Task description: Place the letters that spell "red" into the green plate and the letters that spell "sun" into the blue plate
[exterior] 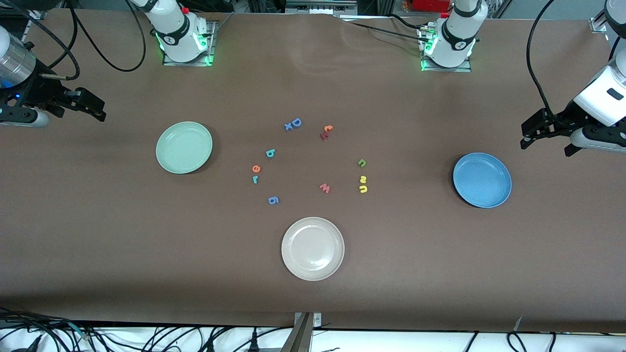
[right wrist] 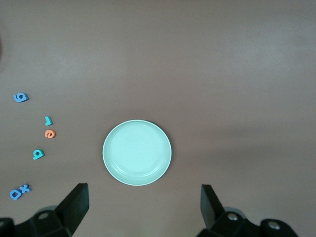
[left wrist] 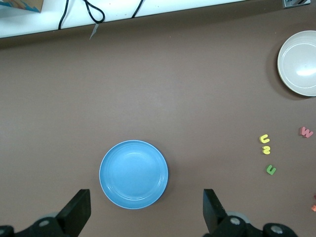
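The green plate (exterior: 184, 147) lies toward the right arm's end of the table and the blue plate (exterior: 481, 180) toward the left arm's end. Between them lie the teal "d" (exterior: 270, 153), orange "e" (exterior: 256, 168) and teal "r" (exterior: 255, 179), and closer to the blue plate the green "n" (exterior: 362, 163), yellow "s" (exterior: 363, 179) and yellow "u" (exterior: 363, 188). My right gripper (right wrist: 143, 210) hangs open and holds nothing, over bare table beside the green plate (right wrist: 137, 152). My left gripper (left wrist: 146, 212) is open too, over the table beside the blue plate (left wrist: 133, 174).
A cream-white plate (exterior: 312, 248) sits nearer the front camera than the letters. Other letters lie among them: blue "D" (exterior: 296, 122) with a blue "x", orange "t" (exterior: 328, 128), red "w" (exterior: 324, 187), blue "g" (exterior: 273, 200). Cables run along the table's front edge.
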